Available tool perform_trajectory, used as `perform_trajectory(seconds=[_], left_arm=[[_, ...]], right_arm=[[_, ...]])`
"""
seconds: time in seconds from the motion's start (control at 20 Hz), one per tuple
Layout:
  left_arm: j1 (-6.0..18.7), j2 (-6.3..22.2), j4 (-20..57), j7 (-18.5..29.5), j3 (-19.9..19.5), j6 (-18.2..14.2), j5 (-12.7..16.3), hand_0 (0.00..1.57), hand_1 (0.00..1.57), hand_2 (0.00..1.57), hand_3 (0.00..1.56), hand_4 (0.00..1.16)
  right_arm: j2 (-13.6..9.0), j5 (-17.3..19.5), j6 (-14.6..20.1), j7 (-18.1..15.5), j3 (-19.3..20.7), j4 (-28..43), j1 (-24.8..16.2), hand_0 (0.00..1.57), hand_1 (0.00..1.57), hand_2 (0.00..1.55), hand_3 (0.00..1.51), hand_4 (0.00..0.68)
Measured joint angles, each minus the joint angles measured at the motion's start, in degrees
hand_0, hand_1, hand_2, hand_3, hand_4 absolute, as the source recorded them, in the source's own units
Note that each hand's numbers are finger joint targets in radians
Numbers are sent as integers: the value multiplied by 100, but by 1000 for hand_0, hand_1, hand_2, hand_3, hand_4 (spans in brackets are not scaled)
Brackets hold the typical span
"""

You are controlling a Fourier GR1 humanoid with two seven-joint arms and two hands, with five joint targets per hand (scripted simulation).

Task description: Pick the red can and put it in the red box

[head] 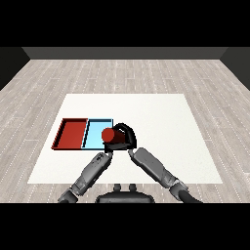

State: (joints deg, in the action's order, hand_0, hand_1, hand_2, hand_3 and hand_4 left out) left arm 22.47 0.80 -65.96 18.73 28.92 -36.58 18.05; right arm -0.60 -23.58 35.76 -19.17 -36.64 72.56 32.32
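The red can [108,134] is off the desk, tipped so that its round end faces the viewer. It sits at the right edge of the light blue tray [95,133], partly over that tray's right rim. The right hand [125,136] is curled round the can from the side away from the tray, its black fingers arching over the top. This looks like a handover, with the can lifted so it can pass over the tray walls.

The red tray [71,133], where the can is meant to go, lies directly against the light blue tray's left side, so the can has the whole light blue tray to cross first. My judgement is that the pick is done and the can is being handed from the right hand to the left.

The left hand [105,156] sits just nearer the viewer than the light blue tray's right corner, below the can. Its fingers are too small and too hidden to tell whether they are open or closed. It is at the can's underside, taking hold of it from the right hand.

Both trays rest on a white desk [161,136], towards its left half. Round the desk is a pale wooden plank floor [146,73], and beyond it a dark wall [122,52].
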Motion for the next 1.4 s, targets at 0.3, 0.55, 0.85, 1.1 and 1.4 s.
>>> perform_trajectory(seconds=[0.3, 0.55, 0.85, 1.1, 1.4], left_arm=[[-70, -19, -49, -10, -7, -125, -179, 1571, 1571, 1529, 1455, 1118], [-140, -34, -76, 63, -58, -83, -299, 1571, 1571, 1541, 1466, 1123], [-120, -63, -110, -57, -206, 11, -407, 1571, 1571, 1571, 1509, 1145], [-188, -60, 24, 66, -224, 13, -292, 1571, 1571, 1571, 1489, 1144], [-389, 245, -239, 27, -495, 196, -409, 1571, 1571, 1571, 1483, 1140]], right_arm=[[24, 234, -192, 11, 43, 93, -231, 0, 0, 0, 0, 0], [44, 530, -273, 222, 89, 217, -340, 0, 0, 0, 0, 0], [43, 645, -436, 223, 319, 237, -393, 0, 0, 0, 0, 0], [-38, 791, -519, 148, 666, 471, -603, 0, 0, 0, 0, 0], [-543, 762, -743, 273, 1117, 1566, -1175, 0, 0, 0, 0, 0]])
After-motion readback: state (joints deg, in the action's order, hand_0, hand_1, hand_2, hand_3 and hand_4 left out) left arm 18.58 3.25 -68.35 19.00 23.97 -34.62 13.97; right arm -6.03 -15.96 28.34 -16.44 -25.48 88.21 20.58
